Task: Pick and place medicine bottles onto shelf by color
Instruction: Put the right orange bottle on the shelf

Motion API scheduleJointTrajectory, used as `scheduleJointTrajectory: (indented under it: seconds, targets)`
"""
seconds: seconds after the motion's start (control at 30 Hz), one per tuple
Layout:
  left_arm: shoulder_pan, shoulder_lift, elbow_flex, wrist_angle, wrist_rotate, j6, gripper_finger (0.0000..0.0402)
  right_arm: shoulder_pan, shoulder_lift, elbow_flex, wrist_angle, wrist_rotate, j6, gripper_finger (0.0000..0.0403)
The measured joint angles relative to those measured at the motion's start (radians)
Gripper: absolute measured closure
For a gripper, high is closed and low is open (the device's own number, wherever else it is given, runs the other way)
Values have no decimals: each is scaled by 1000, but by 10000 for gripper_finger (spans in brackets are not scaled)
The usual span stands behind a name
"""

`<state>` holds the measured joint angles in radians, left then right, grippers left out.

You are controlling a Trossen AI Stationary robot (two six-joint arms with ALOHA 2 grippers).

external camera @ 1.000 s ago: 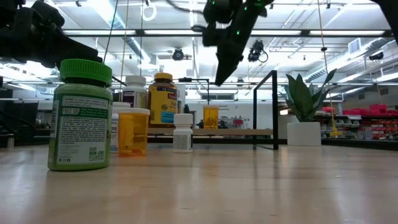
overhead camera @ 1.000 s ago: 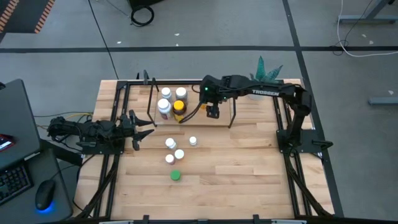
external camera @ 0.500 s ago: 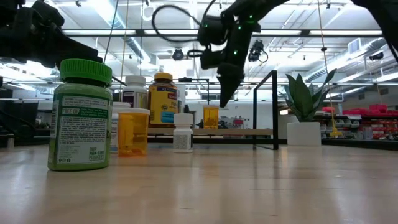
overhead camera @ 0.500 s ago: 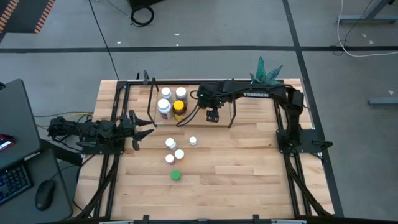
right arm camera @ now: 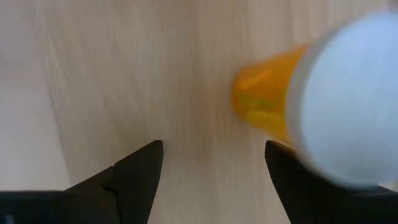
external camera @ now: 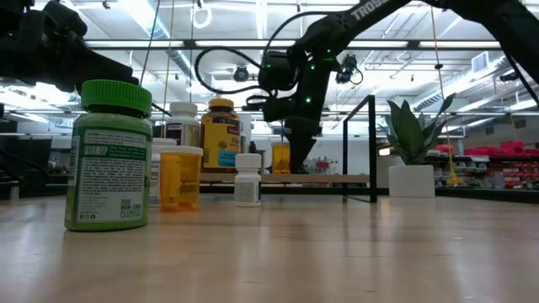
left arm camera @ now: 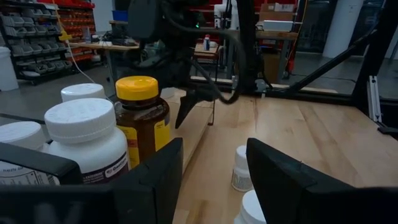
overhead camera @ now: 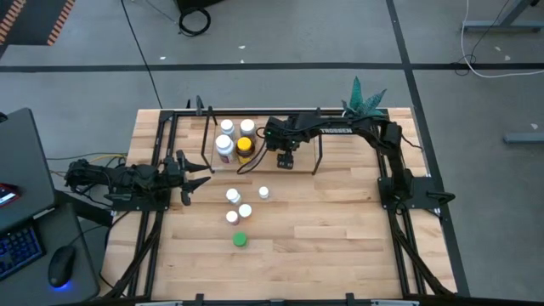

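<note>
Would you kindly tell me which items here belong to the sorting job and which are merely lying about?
Job: green bottle, orange bottles, white bottles, yellow-capped bottle, shelf, open right hand.
Lying about: potted plant, keyboard and mouse.

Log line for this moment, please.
right gripper: open, over shelf, beside orange bottle | left gripper: open, waiting at table's left | green bottle: on table

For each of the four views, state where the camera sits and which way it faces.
High: overhead, straight down; both arms, shelf.
Low: tabletop height, level across; green bottle nearest, right hand at shelf.
Left wrist: past open left hand toward yellow-capped bottle.
Right wrist: down between open fingers at orange bottle.
Shared: low and right wrist both show the orange bottle.
</note>
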<state>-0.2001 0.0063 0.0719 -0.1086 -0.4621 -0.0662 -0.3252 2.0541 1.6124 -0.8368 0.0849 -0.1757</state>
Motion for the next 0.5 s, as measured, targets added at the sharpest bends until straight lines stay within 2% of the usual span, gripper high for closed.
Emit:
scheduleJointTrajectory:
  seconds: [0.5]
  targets:
    - [0,0,0,0,0,0,214,-13,3,3,123,-8,-10,119]
